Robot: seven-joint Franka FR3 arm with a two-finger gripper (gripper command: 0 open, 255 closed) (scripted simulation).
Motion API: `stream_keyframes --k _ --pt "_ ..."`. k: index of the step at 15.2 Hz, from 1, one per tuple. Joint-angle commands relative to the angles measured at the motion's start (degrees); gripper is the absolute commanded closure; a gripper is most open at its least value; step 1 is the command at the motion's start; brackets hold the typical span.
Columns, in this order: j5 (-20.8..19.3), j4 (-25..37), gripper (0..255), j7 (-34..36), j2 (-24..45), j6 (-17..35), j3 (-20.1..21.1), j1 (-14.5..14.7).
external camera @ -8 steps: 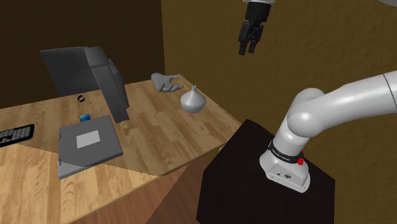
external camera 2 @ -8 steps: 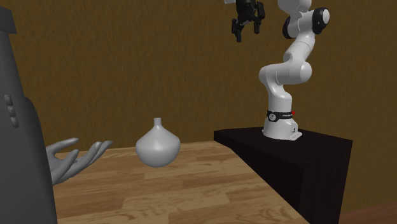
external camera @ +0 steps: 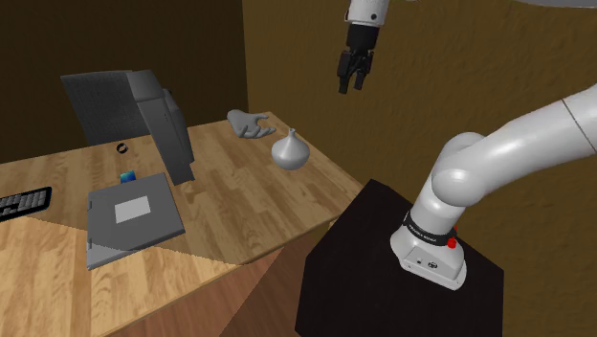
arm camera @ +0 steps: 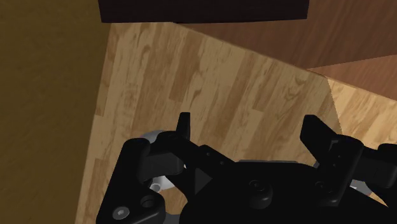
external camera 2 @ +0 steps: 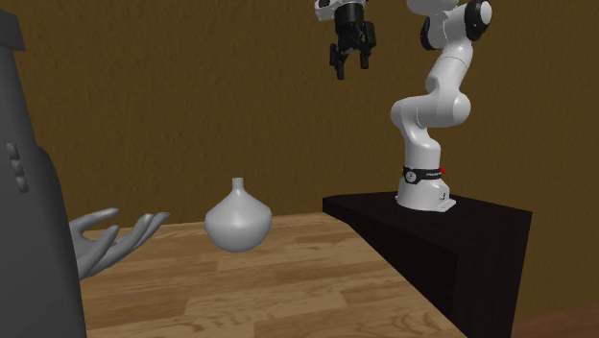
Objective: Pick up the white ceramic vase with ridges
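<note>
On the wooden surface (external camera: 239,211) (external camera 2: 288,288) and beside it, by size:

1. Stand (external camera: 364,268) (external camera 2: 480,230): dark box, set against the surface's edge nearest the arm.
2. Arm (external camera: 497,158) (external camera 2: 432,115): white, dark joints, raised high over the surface's far corner.
3. Monitor-like panel (external camera: 134,110): dark grey, upright, toward the far edge.
4. Flat case (external camera: 134,215): grey, lying near the middle.
5. Keyboard (external camera: 24,202): black, cut off at the shoulder view's left.
6. Vase (external camera: 290,151) (external camera 2: 237,224): pale grey, round-bellied, narrow-necked, upright near the far corner, close to the stand-side edge.
7. Hand figure (external camera: 249,123) (external camera 2: 115,240): grey, just beside the vase, nearer the far edge.
8. Gripper (external camera: 350,81) (external camera 2: 350,69) (arm camera: 249,127): black, well above the vase; fingers (arm camera: 184,124) spread apart, clasping nothing.
9. Blue block (external camera: 127,177): small, beside the case.
</note>
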Motion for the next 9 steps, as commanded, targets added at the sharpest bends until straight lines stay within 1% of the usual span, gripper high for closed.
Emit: stream_keyframes --k 1,9 --pt "-0.3 0.2 0 -0.5 3.9 3.5 -0.4 0.0" --pt "-0.8 3.9 0 -2.9 19.6 14.5 -2.5 -0.3"
